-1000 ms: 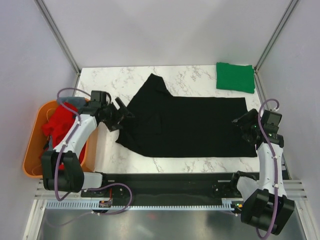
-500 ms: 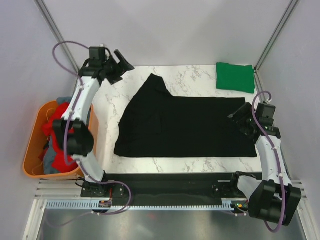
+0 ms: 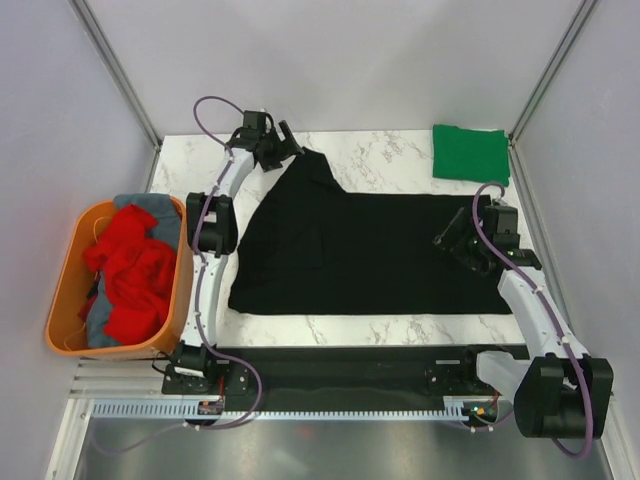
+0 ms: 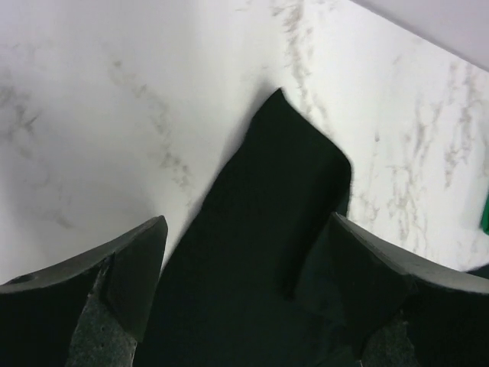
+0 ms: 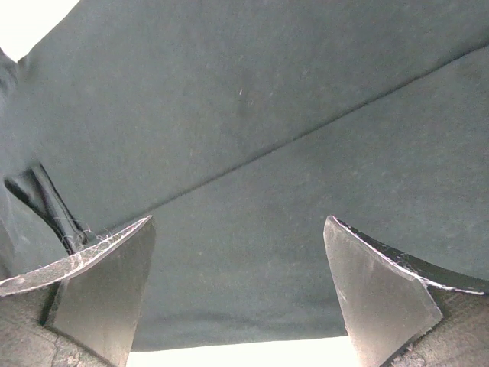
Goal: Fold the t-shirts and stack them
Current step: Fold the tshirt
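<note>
The black t-shirt (image 3: 370, 250) is being shown spread flat on the marble table (image 3: 400, 150); the left gripper (image 3: 285, 143) is being held over its far-left sleeve (image 4: 298, 168), jaws wide apart — nothing between them; the right gripper (image 3: 452, 240), also gaping and empty, is being held above the shirt's right part; the green t-shirt (image 3: 471, 153) is lying folded in the far right corner — the red t-shirt (image 3: 130, 270) and grey t-shirt (image 3: 140, 203) in the orange tub (image 3: 183, 285).

White arm links (image 3: 530, 305), black joints (image 3: 213, 212), looping lilac cables (image 3: 210, 99), dark wedge-shaped gripper fingers (image 4: 130, 267)
</note>
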You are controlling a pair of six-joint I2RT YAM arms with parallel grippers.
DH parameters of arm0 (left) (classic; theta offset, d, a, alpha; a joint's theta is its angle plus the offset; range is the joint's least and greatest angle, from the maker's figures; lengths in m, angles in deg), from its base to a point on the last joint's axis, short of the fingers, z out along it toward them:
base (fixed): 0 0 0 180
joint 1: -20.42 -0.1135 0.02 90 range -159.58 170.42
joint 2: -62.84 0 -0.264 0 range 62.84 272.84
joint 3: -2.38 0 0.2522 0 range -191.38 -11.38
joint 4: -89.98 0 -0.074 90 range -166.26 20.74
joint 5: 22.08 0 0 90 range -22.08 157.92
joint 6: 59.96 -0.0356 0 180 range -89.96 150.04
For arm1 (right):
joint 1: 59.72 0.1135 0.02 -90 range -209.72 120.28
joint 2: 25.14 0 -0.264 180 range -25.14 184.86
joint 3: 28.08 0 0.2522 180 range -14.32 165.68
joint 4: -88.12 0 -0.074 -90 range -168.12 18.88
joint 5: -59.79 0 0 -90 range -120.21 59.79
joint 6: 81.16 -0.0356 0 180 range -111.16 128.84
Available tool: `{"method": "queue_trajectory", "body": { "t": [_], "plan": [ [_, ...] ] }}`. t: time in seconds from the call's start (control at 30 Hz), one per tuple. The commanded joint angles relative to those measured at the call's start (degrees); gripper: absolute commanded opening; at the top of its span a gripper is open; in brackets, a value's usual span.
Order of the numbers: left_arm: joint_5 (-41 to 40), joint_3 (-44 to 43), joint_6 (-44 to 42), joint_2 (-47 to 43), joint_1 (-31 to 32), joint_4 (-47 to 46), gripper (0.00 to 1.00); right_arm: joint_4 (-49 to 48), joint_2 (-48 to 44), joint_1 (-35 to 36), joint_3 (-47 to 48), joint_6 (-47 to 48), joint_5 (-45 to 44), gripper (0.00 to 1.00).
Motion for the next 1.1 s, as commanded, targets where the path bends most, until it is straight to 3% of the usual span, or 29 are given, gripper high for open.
{"method": "queue_trajectory", "body": {
  "t": [0.0,0.1,0.4,0.43,0.5,0.57,0.67,0.7,0.73,0.9,1.07],
  "plan": [
    [-1.47,-3.32,-0.02,1.87,0.92,-6.09,0.93,-2.42,-0.68,1.92,-0.54,0.51,-2.09,0.98],
    [-0.77,-3.15,2.53,4.24,0.92,-6.71,0.9,-1.9,-1.29,2.19,-0.63,0.95,-3.06,0.98],
    [5.82,-1.65,5.0,6.79,1.8,-8.56,0.68,-0.84,1.87,2.19,3.93,2.09,-6.84,0.98],
    [6.61,-1.65,5.44,7.06,1.62,-8.82,0.57,-0.75,2.92,2.19,5.51,2.01,-7.1,0.98],
    [10.02,-1.22,5.97,7.67,1.09,-11.09,0.45,-0.84,5.11,2.19,7.97,2.18,-9.03,0.98],
    [11.53,-0.78,6.06,7.67,0.92,-12.41,0.4,-0.84,6.79,2.1,9.82,2.18,-9.91,0.98],
    [13.3,-0.42,6.23,7.85,0.66,-13.39,0.24,-0.93,10.91,2.1,13.86,2.09,-11.23,0.98],
    [13.65,-0.25,6.14,7.68,0.65,-13.48,0.17,-1.1,11.97,2.1,14.92,2.01,-11.58,0.98],
    [13.65,0.02,6.23,7.59,0.57,-13.74,0.02,-1.28,14.15,1.93,17.19,2.09,-12.11,0.98],
    [14.18,5.11,6.93,5.57,0.04,-17.34,0.02,-3.56,24.09,-2.46,24.85,3.41,-14.13,0.98],
    [14.53,5.99,6.94,5.13,-0.14,-17.79,0.02,-2.07,42.02,-6.86,37.58,5.42,-16.5,0.96]
  ]
}}
